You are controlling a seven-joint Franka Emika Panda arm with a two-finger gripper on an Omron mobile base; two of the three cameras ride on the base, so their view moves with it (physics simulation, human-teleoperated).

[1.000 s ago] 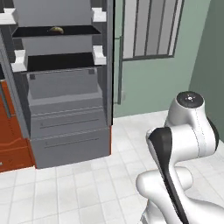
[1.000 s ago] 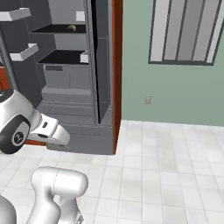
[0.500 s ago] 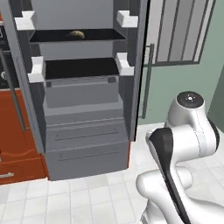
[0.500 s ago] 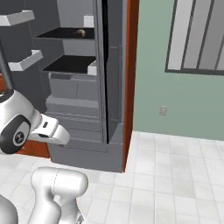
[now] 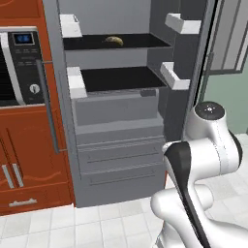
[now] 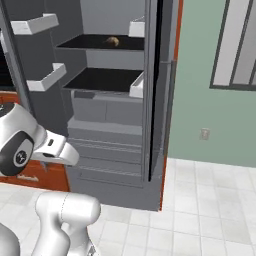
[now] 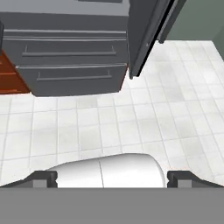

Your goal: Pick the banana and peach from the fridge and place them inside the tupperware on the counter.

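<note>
Left base view: the banana (image 5: 114, 41) is seen lying on the upper black shelf (image 5: 140, 42) of the fridge (image 5: 116, 160), about midway from front to back; in the right base view the same small brownish fruit (image 6: 112, 41) is seen near the middle of that shelf's depth, too small for its shape to be made out well. A second black shelf (image 5: 121, 78) is seen below it, with grey drawers (image 5: 121, 162) under that. White door bins (image 5: 181, 23) are mounted on the open doors to either side, and a long grey bar handle (image 5: 48, 106) runs down the left door. Red-brown cabinets (image 5: 19, 160) and a built-in oven (image 5: 17, 65) are seen left of the fridge. Hand view: the jaws (image 7: 112, 179) are spread fully apart with nothing held between them, pointed down at the white tiled floor (image 7: 131, 127) in front of the lower drawers (image 7: 70, 72). The arm (image 5: 203, 160) is folded low, well apart from the shelves.
</note>
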